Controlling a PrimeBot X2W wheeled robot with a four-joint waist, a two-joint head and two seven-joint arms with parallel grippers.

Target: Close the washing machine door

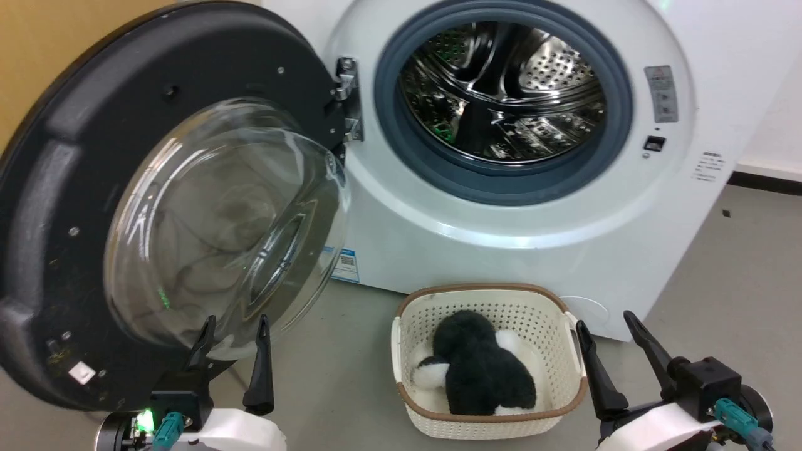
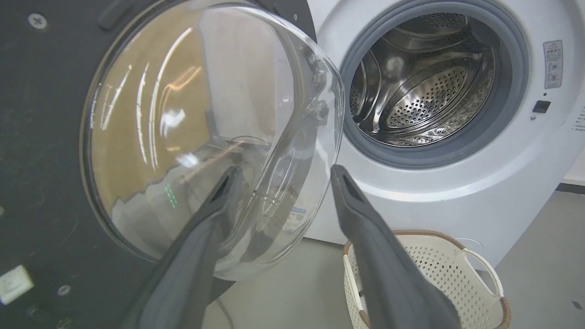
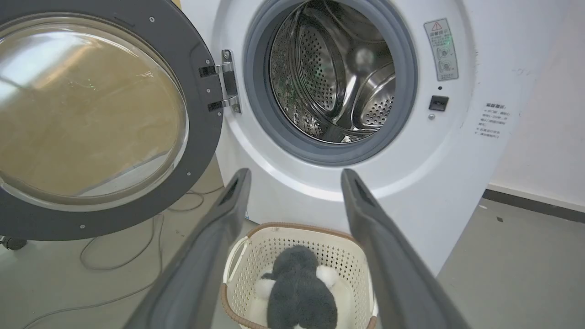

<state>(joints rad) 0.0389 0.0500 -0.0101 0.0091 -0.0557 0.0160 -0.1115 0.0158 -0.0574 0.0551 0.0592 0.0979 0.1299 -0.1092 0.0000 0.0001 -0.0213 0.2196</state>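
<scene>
The washing machine door (image 1: 219, 225) stands wide open, hung on its metal hinge (image 1: 348, 94) at the left side of the porthole, with the black inner rim and the bulging clear glass bowl facing the room. The door does not cover the opening at any point. The washing machine (image 1: 501, 250) is a white front-loader. Its grey rubber gasket (image 1: 385, 100) rings a perforated steel drum (image 1: 501, 94), and nothing can be made out inside the drum. A latch slot (image 1: 653, 143) sits at the right of the porthole, below a grey warning label (image 1: 661, 94). A small blue sticker (image 1: 346, 264) is low on the front panel, just beside the edge of the glass bowl. The left gripper (image 1: 237, 322) is raised in front of the lower part of the glass bowl with its 2 fingers spread apart and nothing between them. In the left wrist view, 1 finger of the left gripper (image 2: 285, 171) overlaps the glass and the other lies beside the bowl's edge. Contact with the door (image 2: 183, 128) cannot be confirmed. The right gripper (image 1: 604, 321) is also spread and empty, to the right of a cream perforated basket (image 1: 501, 310). The basket stands on the grey floor (image 1: 351, 376) in front of the machine and holds a black and white plush toy (image 1: 479, 369). In the right wrist view a thin cable (image 3: 119, 256) lies on the floor below the door.
</scene>
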